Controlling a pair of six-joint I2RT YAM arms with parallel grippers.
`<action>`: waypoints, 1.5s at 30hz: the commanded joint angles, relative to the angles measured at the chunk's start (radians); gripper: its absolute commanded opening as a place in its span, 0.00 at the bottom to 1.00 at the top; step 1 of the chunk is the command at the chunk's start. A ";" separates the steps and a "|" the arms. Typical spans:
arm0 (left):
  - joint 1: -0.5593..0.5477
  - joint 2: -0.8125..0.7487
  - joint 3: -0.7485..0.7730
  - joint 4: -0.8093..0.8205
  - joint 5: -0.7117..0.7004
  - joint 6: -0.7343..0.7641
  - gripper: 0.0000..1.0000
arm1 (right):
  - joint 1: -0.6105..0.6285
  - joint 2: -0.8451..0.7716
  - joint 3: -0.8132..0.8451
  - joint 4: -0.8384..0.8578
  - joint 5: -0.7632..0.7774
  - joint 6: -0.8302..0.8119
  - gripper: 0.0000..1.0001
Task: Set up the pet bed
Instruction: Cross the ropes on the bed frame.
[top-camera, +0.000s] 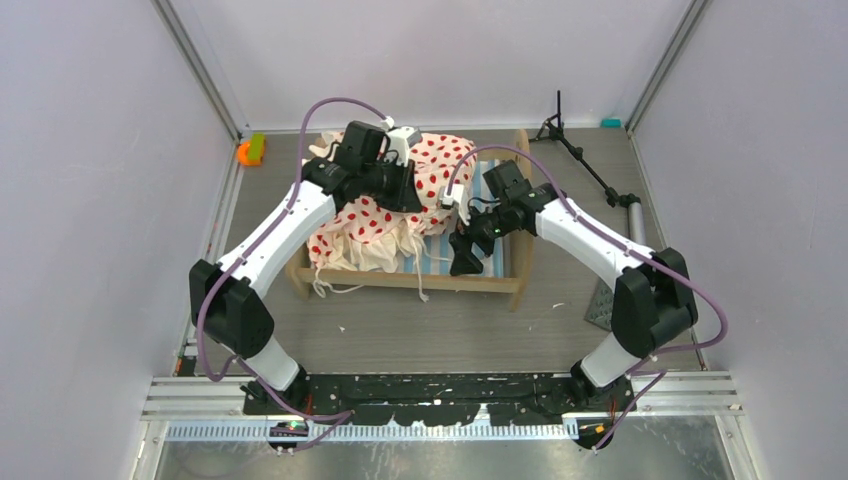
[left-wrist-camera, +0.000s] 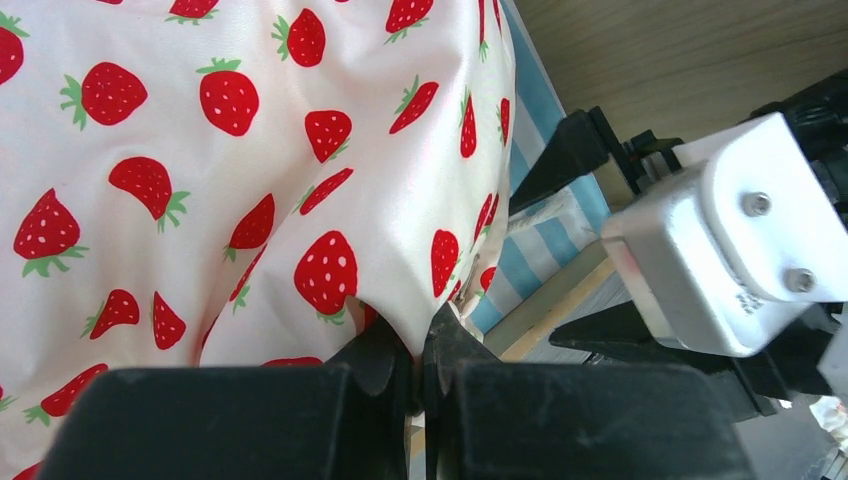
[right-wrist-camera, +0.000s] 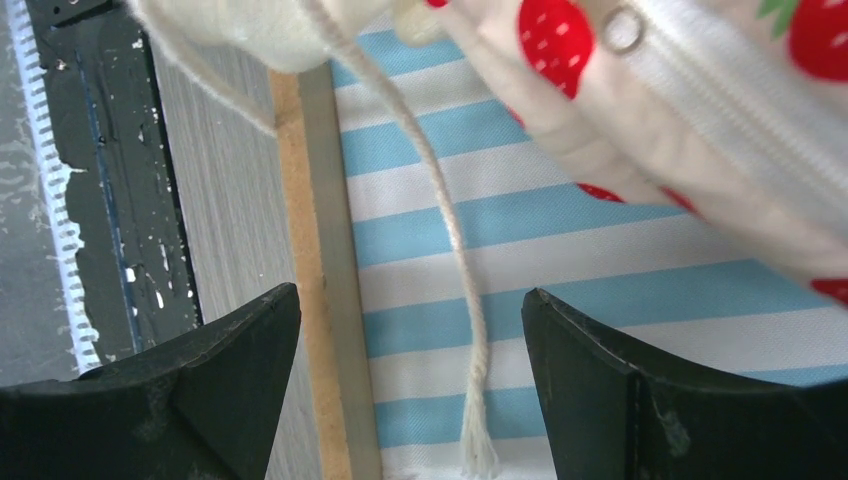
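The pet bed, a light-wood frame (top-camera: 405, 281) with a blue-white striped mattress (top-camera: 442, 248), stands mid-table. Cream bedding printed with red strawberries (top-camera: 380, 222) is bunched over its left and far parts. My left gripper (top-camera: 407, 190) is above the bed's far side, shut on a fold of that bedding (left-wrist-camera: 200, 180); the cloth runs down between the left gripper's (left-wrist-camera: 418, 345) closed jaws. My right gripper (top-camera: 467, 256) is open over the mattress (right-wrist-camera: 560, 300) near the front rail (right-wrist-camera: 320, 300). Only a loose cream cord (right-wrist-camera: 470, 330) lies below the right gripper (right-wrist-camera: 410, 293), untouched.
A black tripod stand (top-camera: 585, 160) lies at the back right, and a dark studded mat (top-camera: 600, 305) sits by the right arm's base. An orange-green object (top-camera: 250, 150) is at the back left corner. Walls close in both sides. The right wrist's camera housing (left-wrist-camera: 720, 260) is close to my left gripper.
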 joint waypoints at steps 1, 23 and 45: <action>0.011 -0.020 0.004 0.025 0.020 0.001 0.00 | 0.024 0.059 0.082 0.003 0.042 -0.029 0.86; 0.014 -0.022 0.000 0.028 0.029 0.001 0.00 | 0.089 0.075 0.168 -0.057 0.097 -0.047 0.84; 0.022 -0.027 -0.009 0.031 0.033 0.002 0.00 | 0.077 -0.044 0.061 0.165 0.270 0.169 0.34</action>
